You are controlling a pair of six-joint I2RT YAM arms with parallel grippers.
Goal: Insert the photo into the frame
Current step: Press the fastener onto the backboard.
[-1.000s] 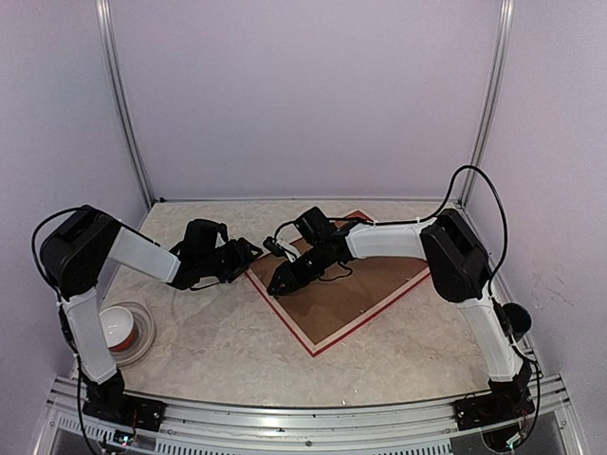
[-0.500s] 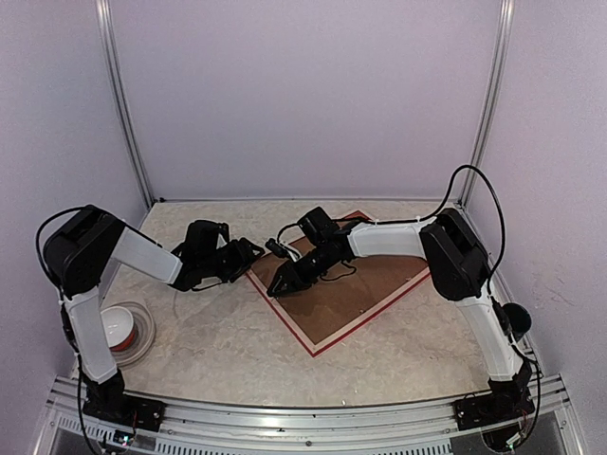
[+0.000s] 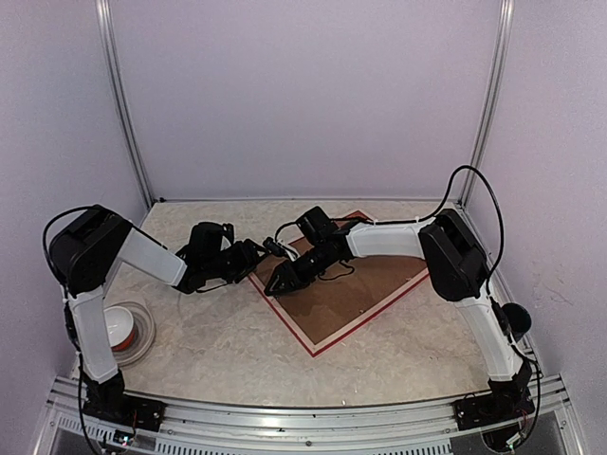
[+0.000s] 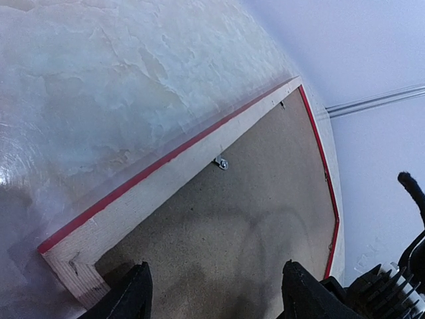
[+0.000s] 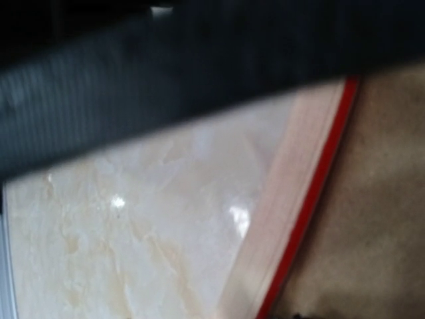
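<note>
The frame (image 3: 372, 313) lies face down on the table (image 3: 218, 332), angled like a diamond, with the brown backing board (image 3: 351, 289) sitting inside its pale wood rim (image 4: 166, 179). The photo shows in none of the views. It may lie under the board, but that cannot be told.

The left tool (image 3: 258, 254) hangs low just beside the frame's left corner with its fingers (image 4: 136, 296) set wide and nothing between them. The right tool (image 3: 277, 282) sits over the board near that same corner. Its wrist view is blurred and half blocked by something dark, so I cannot tell how far its fingers are apart or whether they grip anything.

The main risk is crowding, since both tools work at one corner and could knock into each other. A push from the left tool against the rim could slide or turn the whole frame on the smooth table. If the right tool lifts the board by one edge, it could catch on the small metal clip (image 4: 221, 162) or drag a print underneath. A small bowl (image 3: 119, 327) stands well apart at the left.
</note>
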